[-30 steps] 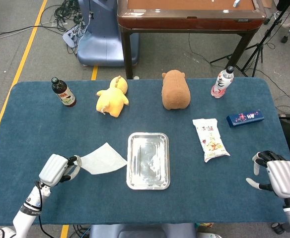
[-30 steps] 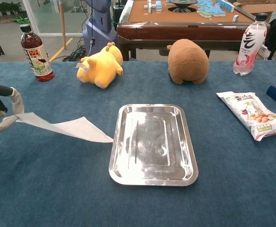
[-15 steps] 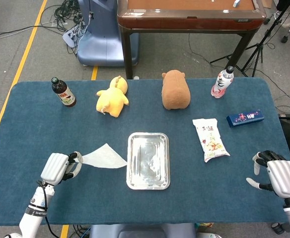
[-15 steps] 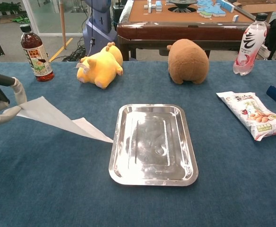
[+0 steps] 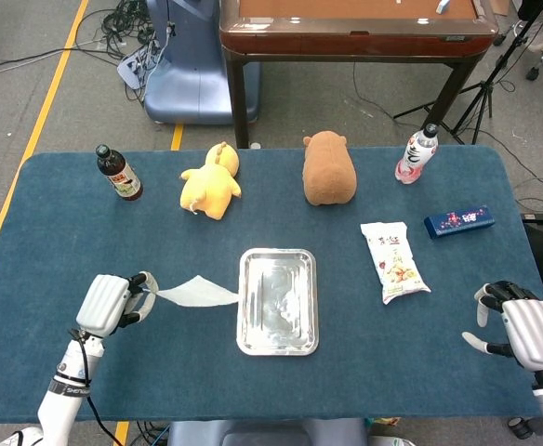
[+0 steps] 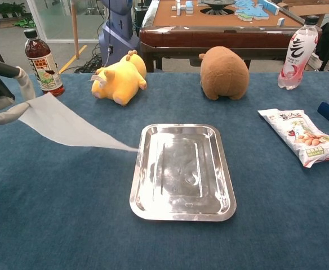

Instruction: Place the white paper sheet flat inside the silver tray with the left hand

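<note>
At the far left, the left hand is seen raised above the blue table, its fingers pinched on one corner of the white paper sheet. The sheet is held off the cloth and slopes down to the right; its far tip is seen just beside the left rim of the silver tray, though whether the tip touches the rim or the cloth cannot be told. None of the sheet lies inside the tray.

Behind the hand, a dark bottle with a dark cap is stood upright near the far left edge. A yellow plush toy is laid further right, and the tray is set near the middle of the table, only its bare, reflective floor being shown. A brown plush toy is placed beyond it. A snack packet is laid flat to the tray's right, a capped pink-labelled bottle is stood at the back, and a dark blue box is laid near it. At the far right, the right hand is held over the table's corner with fingers spread and nothing held.
</note>
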Motion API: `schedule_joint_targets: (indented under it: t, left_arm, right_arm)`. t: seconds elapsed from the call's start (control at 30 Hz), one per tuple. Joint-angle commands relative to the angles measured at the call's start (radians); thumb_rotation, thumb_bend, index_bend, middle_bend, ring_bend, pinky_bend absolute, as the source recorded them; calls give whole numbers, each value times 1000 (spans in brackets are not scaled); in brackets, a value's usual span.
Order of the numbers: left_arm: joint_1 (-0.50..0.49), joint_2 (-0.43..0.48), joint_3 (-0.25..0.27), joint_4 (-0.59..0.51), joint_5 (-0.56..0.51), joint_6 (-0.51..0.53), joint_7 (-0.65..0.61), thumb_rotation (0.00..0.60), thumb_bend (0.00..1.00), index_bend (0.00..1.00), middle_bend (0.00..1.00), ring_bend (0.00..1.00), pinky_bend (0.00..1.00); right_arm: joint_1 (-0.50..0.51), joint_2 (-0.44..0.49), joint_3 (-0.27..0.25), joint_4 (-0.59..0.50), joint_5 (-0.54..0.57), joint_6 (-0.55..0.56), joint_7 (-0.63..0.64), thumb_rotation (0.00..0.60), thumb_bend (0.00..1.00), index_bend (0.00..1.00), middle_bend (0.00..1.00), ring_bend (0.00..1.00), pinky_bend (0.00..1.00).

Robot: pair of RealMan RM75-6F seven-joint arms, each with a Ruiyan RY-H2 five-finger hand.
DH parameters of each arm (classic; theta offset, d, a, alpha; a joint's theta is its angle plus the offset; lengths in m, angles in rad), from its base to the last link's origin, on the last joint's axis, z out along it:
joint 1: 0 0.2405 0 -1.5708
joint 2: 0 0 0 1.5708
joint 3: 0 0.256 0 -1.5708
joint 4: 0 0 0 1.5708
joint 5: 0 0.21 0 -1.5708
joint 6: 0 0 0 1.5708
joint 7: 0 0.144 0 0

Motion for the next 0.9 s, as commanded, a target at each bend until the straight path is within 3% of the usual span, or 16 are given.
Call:
schedule_joint_targets:
  t: [0.03,0.3,0.6,0.9]
  left_arm:
    - [-3,4,-13,-10,-22,-9,4,600,669,824,1000,1000,1000]
    - [6,-7,-4,-44,-25,-3,46,600,669,825,1000,1000,1000]
    - [50,-72,29,-78,49,99,156,600,679,828,1000,1000,1000]
    - [64,-80,61,-41,97,103,147,600,686,828,1000,1000,1000]
  right_arm:
    - [0,0,0,0,0,0,0,600,105,678,409,265,360]
    - [-2,2,1,-1,-2,5,2,600,105,678,409,265,361]
    - [-7,16,1,-15,-11,18,14,600,105,678,409,265,360]
    - [-17,52,-8,-49,-53,40,24,600,104,678,409,264,361]
